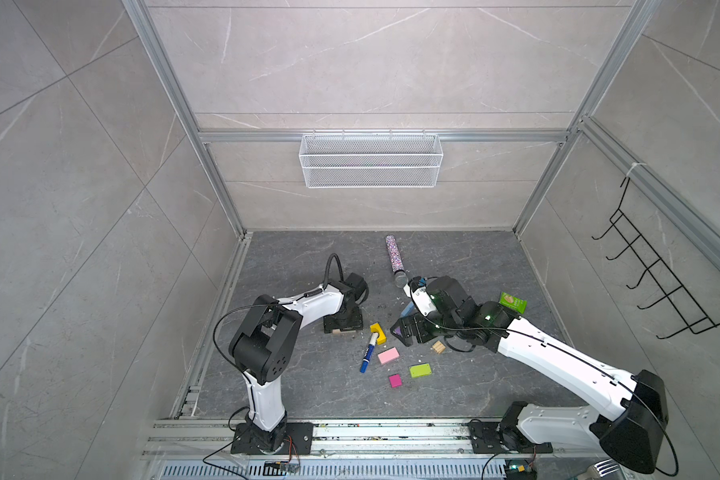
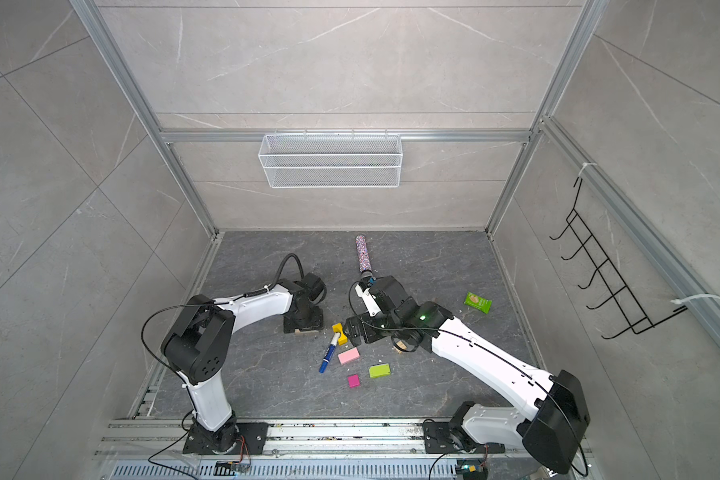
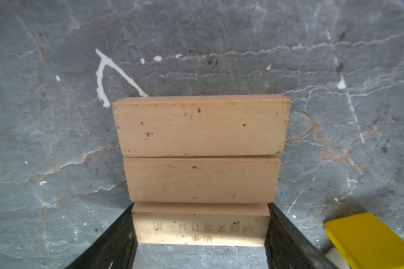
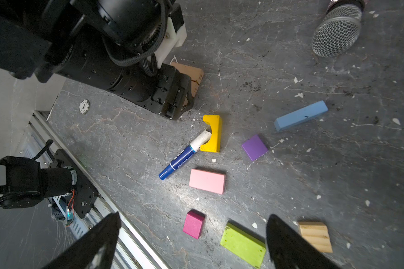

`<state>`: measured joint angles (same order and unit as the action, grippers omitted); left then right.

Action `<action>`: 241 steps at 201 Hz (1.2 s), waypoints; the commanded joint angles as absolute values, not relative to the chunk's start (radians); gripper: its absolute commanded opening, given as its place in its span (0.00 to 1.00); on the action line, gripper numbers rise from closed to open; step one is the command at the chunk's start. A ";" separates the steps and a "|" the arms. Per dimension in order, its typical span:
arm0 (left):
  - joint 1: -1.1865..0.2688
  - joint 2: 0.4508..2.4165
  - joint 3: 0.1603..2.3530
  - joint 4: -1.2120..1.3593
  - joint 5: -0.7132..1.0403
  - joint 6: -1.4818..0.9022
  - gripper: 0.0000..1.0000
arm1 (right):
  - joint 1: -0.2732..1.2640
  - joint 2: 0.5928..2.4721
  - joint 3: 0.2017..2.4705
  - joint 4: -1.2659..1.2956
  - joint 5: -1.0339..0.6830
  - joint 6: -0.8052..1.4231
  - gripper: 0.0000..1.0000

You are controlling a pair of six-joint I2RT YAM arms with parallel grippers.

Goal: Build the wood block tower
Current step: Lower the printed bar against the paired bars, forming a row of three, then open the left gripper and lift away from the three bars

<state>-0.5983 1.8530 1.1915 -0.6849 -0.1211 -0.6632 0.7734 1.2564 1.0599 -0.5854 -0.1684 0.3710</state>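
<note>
Three tan bars (image 3: 201, 127) lie flat, side by side, one layer high on the floor. My left gripper (image 3: 201, 209) is shut on the ends of the nearest bar (image 3: 200, 229); in a top view it (image 1: 344, 328) covers them. My right gripper (image 4: 194, 217) hangs open above the floor, nothing between its fingers. Loose below it lie the magenta block (image 4: 193, 224), lime-green block (image 4: 243, 244), pink block (image 4: 207, 181), yellow arch (image 4: 214, 134), purple block (image 4: 254, 147), light-blue bar (image 4: 300, 115) and tan cube (image 4: 315, 236).
A blue-and-white marker pen (image 1: 368, 353) pokes into the yellow arch. A glittery tube (image 1: 393, 255) lies toward the back, a green packet (image 1: 513, 302) at the right. A wire basket (image 1: 371, 160) hangs on the back wall, a black hook rack (image 1: 657, 282) on the right wall.
</note>
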 commanded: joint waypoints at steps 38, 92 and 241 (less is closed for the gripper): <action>-0.591 1.875 1.206 -0.694 -0.126 -0.681 0.66 | 0.770 1.253 1.056 -0.576 -0.183 0.377 0.99; -0.583 1.877 1.199 -0.677 -0.115 -0.699 0.66 | 0.770 1.258 1.057 -0.576 -0.190 0.377 0.99; -0.579 1.866 1.189 -0.663 -0.080 -0.708 0.81 | 0.770 1.254 1.057 -0.588 -0.195 0.368 0.99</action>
<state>-0.5880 1.8542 1.1915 -0.6788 -0.1047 -0.6888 0.7734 1.2564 1.0599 -0.5858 -0.1837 0.3710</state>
